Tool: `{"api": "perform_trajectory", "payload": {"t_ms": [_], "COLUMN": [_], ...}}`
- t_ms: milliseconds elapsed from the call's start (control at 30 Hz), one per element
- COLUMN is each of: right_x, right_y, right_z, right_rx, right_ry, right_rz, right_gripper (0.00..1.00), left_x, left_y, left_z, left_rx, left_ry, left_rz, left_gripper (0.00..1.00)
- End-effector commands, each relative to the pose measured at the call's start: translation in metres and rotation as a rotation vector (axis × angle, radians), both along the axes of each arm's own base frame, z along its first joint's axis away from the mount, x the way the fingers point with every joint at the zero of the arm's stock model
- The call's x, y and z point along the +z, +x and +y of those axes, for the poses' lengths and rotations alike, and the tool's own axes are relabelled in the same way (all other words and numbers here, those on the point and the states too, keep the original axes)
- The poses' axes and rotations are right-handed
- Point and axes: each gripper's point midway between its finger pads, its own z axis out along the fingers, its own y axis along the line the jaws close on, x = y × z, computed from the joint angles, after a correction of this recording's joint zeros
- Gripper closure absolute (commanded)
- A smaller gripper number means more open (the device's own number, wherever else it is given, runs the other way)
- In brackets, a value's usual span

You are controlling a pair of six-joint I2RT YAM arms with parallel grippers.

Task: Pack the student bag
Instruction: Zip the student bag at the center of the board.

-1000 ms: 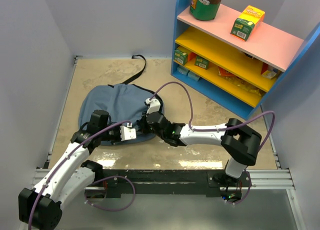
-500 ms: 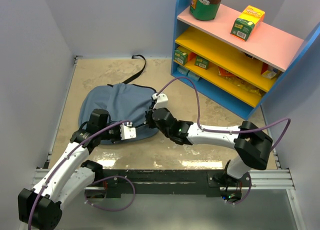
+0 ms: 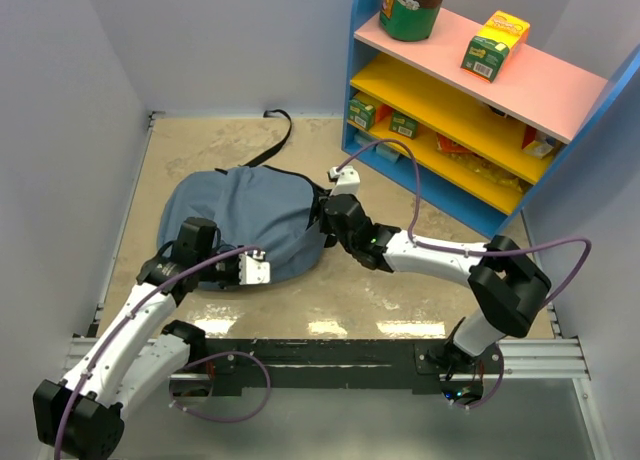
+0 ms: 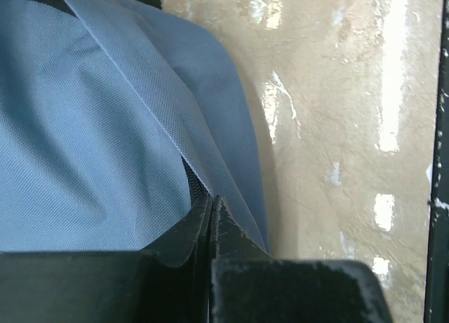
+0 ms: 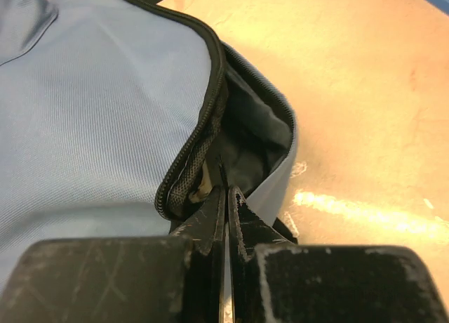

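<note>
Looks like a robotics lab test cell. Boxed in left, far and right by plain pale lilac-grey panel walls [image 3: 60, 130] around a beige mottled tabletop [image 3: 200, 150]. Fitted at the near edge with a silver aluminium rail frame [image 3: 540, 358] carrying a white-and-black jointed left arm [image 3: 130, 335] and its twin right arm [image 3: 430, 255]. Furnished far right with a bright blue-framed shelf unit of pink and yellow boards [image 3: 450, 35], stocked with a green round canister with a dark brown lid [image 3: 411, 8], a yellow-and-green carton [image 3: 494, 45] and small green boxes [image 3: 403, 125]. Laid left of centre with a large soft slate-blue fabric student bag [image 3: 240, 210]
</note>
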Motion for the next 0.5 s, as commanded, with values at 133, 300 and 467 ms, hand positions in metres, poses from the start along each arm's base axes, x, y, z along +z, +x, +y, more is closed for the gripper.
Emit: {"api": "perform_trajectory", "payload": {"t_ms": [133, 300, 467], "right_x": [0.030, 0.028, 0.027], "right_y": [0.015, -0.009, -0.024], "right_z": [-0.002, 0.015, 0.020], "right_rx": [0.003, 0.112, 0.146], "right_ry": [0.053, 0.159, 0.207], "right_rz": [-0.076, -0.043, -0.022], "right_gripper": [1.00, 1.00, 1.00], "left_x": [0.010, 0.078, 0.115], "left_y": [-0.026, 0.005, 0.027], "left_z": [0.007, -0.021, -0.059], "left_rx": [-0.094, -0.040, 0.016], "left_ry": [0.052, -0.155, -0.353], "left_rz": [0.026, -0.111, -0.024], "left_gripper": [0.89, 0.46, 0.30]}}
